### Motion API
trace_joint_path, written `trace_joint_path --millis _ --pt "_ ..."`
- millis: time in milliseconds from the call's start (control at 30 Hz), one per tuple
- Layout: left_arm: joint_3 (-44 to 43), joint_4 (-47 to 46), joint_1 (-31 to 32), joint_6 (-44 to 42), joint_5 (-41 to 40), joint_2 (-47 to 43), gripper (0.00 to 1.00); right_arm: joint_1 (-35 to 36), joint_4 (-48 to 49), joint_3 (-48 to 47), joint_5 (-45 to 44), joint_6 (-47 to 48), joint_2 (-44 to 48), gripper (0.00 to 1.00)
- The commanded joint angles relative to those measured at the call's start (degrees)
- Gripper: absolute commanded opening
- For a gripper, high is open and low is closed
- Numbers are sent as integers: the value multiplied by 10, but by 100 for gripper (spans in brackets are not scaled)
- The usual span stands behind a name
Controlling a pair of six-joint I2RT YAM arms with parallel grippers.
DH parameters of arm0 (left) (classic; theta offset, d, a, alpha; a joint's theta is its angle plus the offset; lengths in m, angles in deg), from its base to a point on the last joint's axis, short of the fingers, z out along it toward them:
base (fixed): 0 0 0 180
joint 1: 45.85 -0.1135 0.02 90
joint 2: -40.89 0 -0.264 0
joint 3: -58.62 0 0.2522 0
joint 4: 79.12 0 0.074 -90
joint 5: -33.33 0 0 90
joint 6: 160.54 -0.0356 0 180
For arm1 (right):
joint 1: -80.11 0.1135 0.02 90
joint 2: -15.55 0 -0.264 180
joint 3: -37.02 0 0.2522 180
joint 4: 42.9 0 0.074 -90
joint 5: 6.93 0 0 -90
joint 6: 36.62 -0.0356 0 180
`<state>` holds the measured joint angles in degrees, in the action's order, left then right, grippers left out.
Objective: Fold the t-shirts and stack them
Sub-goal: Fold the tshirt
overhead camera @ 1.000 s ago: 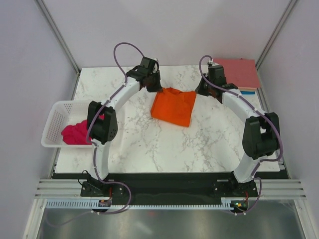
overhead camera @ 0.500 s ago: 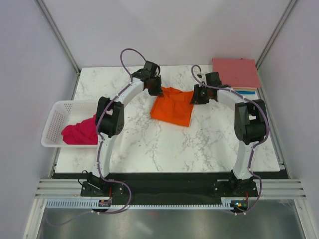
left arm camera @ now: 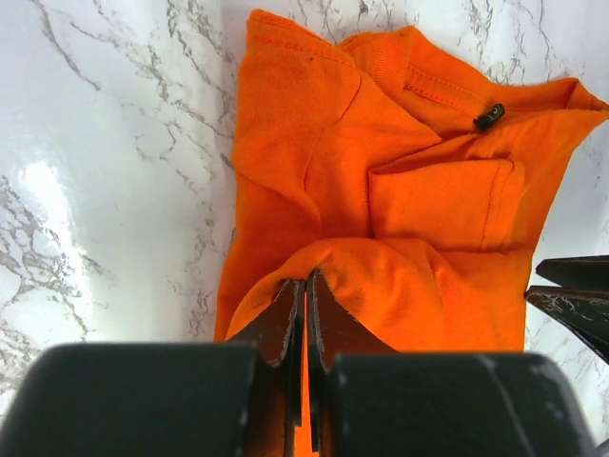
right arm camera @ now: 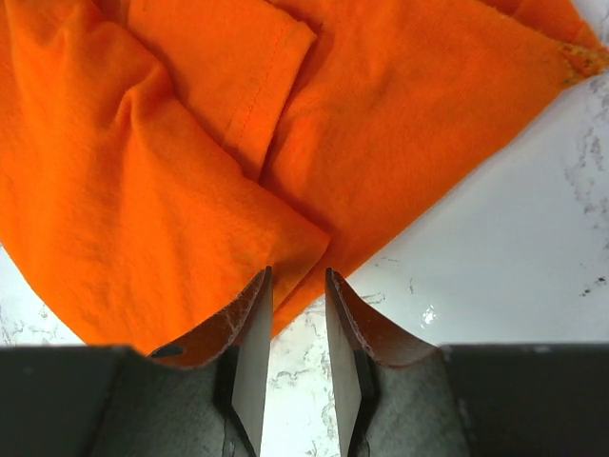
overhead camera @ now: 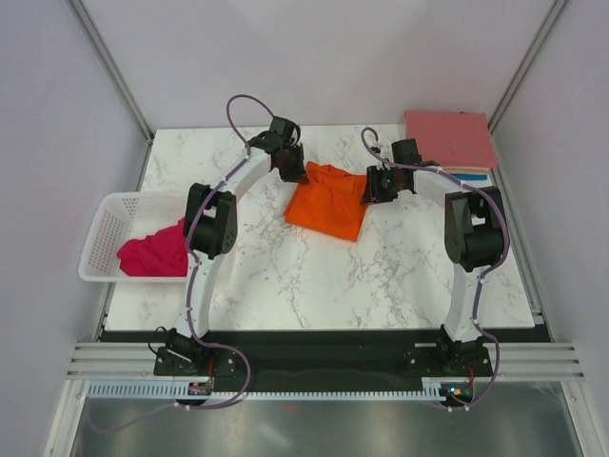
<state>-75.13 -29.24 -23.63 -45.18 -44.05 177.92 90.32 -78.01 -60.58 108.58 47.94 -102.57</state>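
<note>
The bright orange t-shirt (overhead camera: 328, 205) lies partly folded on the marble table (overhead camera: 285, 276), toward the back middle. My left gripper (overhead camera: 297, 171) is at its far left edge, shut on a pinched ridge of the orange cloth (left arm camera: 400, 190), which lies beneath the gripper (left arm camera: 305, 281). My right gripper (overhead camera: 369, 188) sits at the shirt's right edge and stands open (right arm camera: 298, 276). A corner of the orange cloth (right arm camera: 190, 143) lies just ahead of its tips, with bare marble between the fingers. A magenta-pink t-shirt (overhead camera: 152, 252) lies crumpled in the basket.
A white plastic basket (overhead camera: 100, 224) hangs over the table's left edge. A neat stack of folded shirts, salmon-pink (overhead camera: 449, 138) on top with a blue edge (overhead camera: 473, 175) below, sits at the back right corner. Grey walls enclose the table.
The right gripper came down at the shirt's right edge, opened and let go of the cloth. The shirt's right edge still lies straight. The left gripper stayed shut and shifted slightly.
</note>
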Motion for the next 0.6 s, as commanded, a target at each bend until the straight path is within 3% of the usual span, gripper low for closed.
trace_joint_path --millis 0,200,300,433,567 --pt "-31 -12 -1 -28 18 10 2 -3 2 -24 27 25 -16 37" --pt "-39 -14 -1 -29 28 17 2 -2 0 -35 38 32 -25 37" --pt "-41 -16 -1 -29 29 17 2 -3 7 -35 47 35 -23 26" --pt "-40 -18 -1 -32 28 10 2 -3 18 -27 41 28 -10 1" --pt "-26 -18 1 -27 13 -23 2 -1 44 11 41 5 31 0"
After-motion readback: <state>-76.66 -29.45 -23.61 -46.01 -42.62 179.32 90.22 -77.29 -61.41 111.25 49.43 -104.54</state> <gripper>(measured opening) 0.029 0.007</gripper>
